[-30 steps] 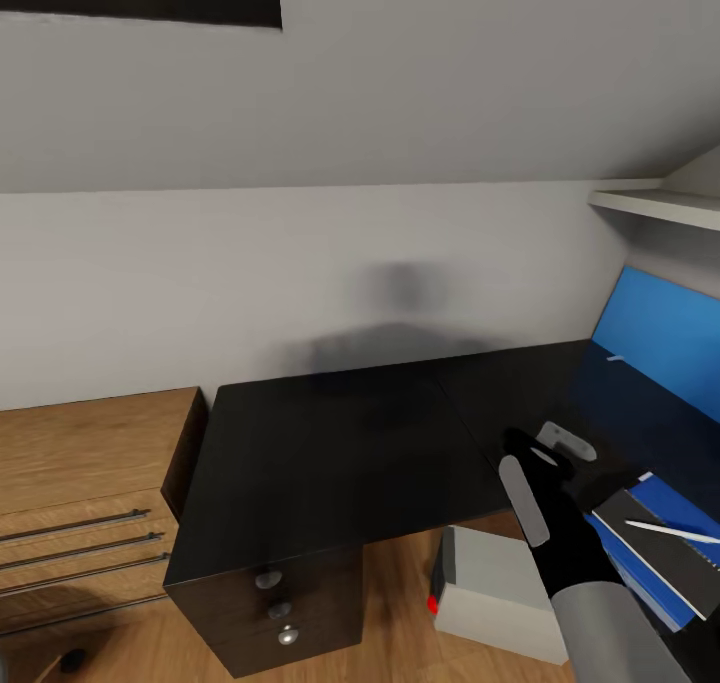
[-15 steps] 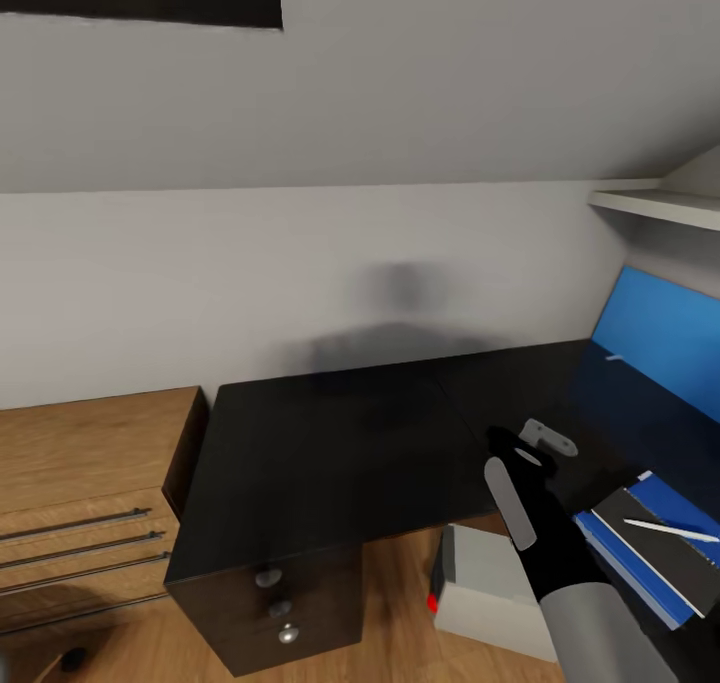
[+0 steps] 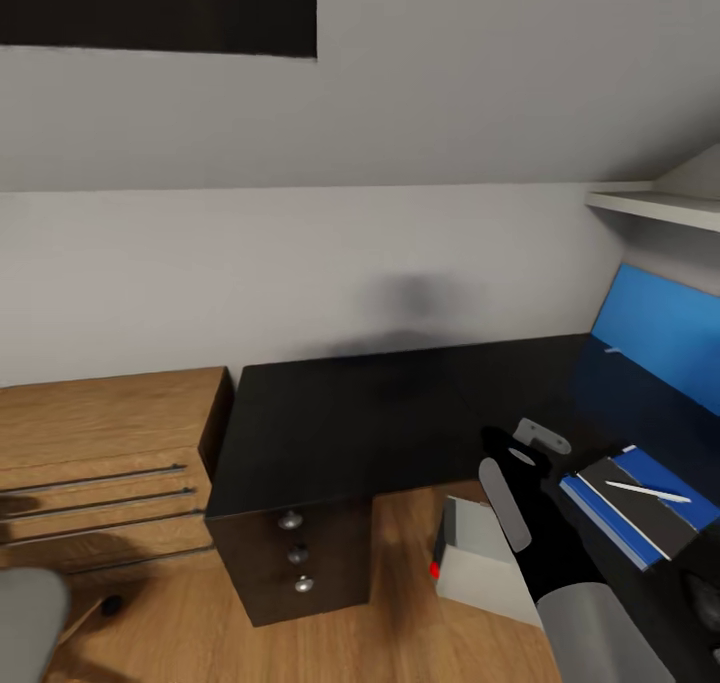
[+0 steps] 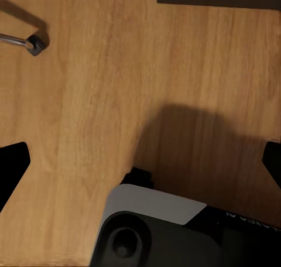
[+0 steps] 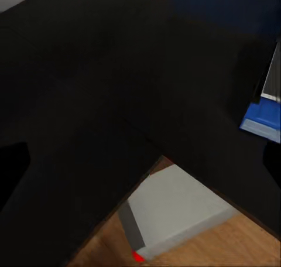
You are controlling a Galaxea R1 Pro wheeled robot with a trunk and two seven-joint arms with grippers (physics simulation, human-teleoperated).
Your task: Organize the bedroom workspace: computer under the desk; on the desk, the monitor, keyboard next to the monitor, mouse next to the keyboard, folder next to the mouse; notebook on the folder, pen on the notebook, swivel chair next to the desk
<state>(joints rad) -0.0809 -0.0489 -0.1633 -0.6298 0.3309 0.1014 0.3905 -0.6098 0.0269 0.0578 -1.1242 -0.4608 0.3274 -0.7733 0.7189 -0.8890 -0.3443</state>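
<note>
The desk point(image 3: 380, 413) has a glossy black top and a blue back panel point(image 3: 660, 338). On its right part lies the blue folder point(image 3: 600, 508), with the dark notebook point(image 3: 645, 508) on it and the white pen point(image 3: 648, 490) on top. Under the desk stands the grey computer point(image 3: 475, 563), its red light point(image 5: 138, 256) also showing in the right wrist view. My right gripper point(image 3: 520, 441) hangs open over the desk's front edge, left of the folder point(image 5: 260, 117). My left gripper point(image 4: 140, 167) is open above the wooden floor. A caster on a chrome spoke point(image 4: 32, 43) of the swivel chair shows.
A light wooden low chest of drawers stands left of the desk. A dark drawer pedestal with three knobs point(image 3: 295, 553) holds up the desk's left end. A white wall shelf point(image 3: 655, 205) hangs at upper right. A grey rounded shape point(image 3: 25, 623) fills the lower left corner.
The whole picture has shifted, so the camera has moved: the desk and folder stack sit higher and the grey shape has come in at lower left. My right gripper has drawn slightly leftward.
</note>
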